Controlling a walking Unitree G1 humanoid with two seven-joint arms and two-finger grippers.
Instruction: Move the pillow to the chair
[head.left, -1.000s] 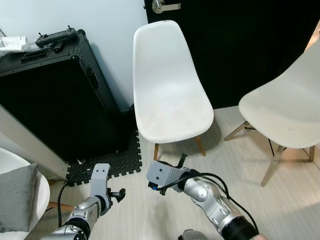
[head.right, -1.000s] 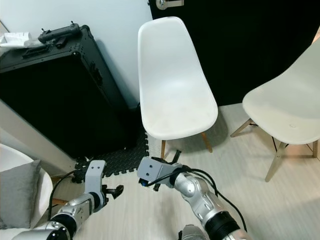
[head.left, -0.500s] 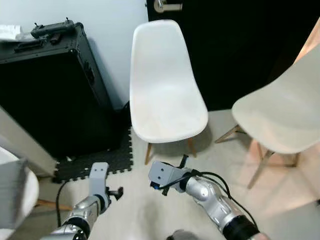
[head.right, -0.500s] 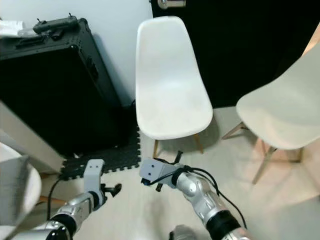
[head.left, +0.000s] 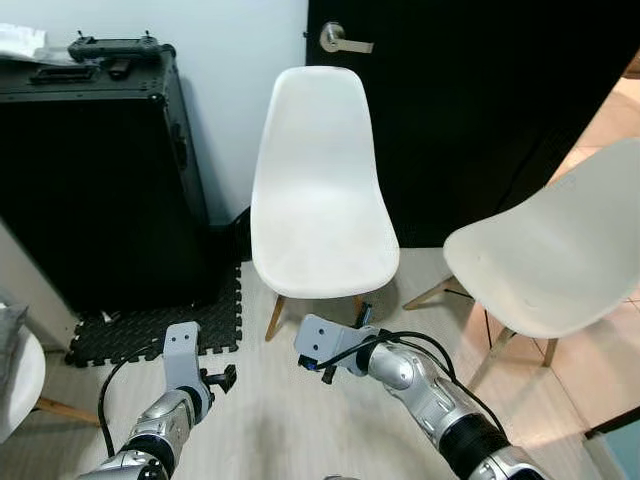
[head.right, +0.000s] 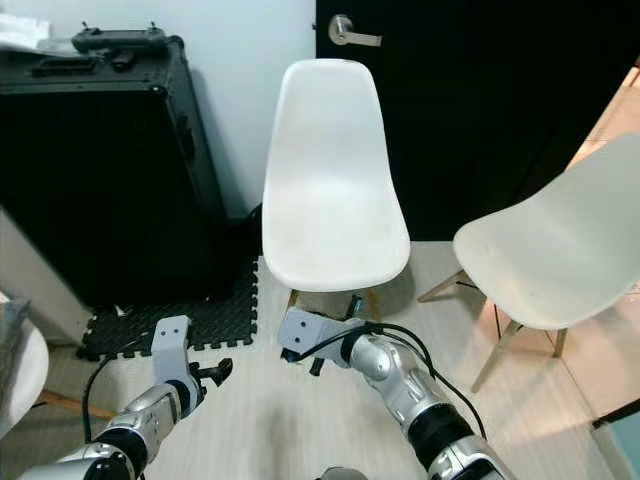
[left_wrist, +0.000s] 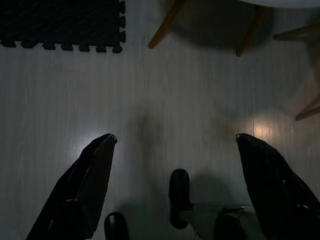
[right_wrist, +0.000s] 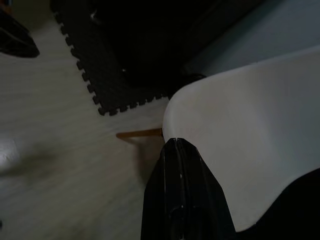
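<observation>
A sliver of the grey pillow (head.right: 10, 312) shows at the far left edge, lying on a round white seat (head.right: 15, 378). The white chair (head.left: 320, 205) stands straight ahead with a bare seat. My left gripper (head.left: 226, 376) hangs low over the floor, left of the chair's legs; its fingers are spread wide in the left wrist view (left_wrist: 175, 137) and hold nothing. My right gripper (head.left: 362, 312) is shut on nothing just in front of the chair's legs, and its joined fingers (right_wrist: 182, 200) point at the seat's front edge.
A tall black case (head.left: 90, 170) stands against the wall on the left, with a black foam mat (head.left: 150, 325) at its foot. A second white chair (head.left: 545, 260) stands at the right. A black door (head.left: 480, 100) with a metal handle (head.left: 340, 40) is behind.
The camera has swung right and lifted, so the pillow has slid to the left edge of the picture. Both arms keep much the same pose.
</observation>
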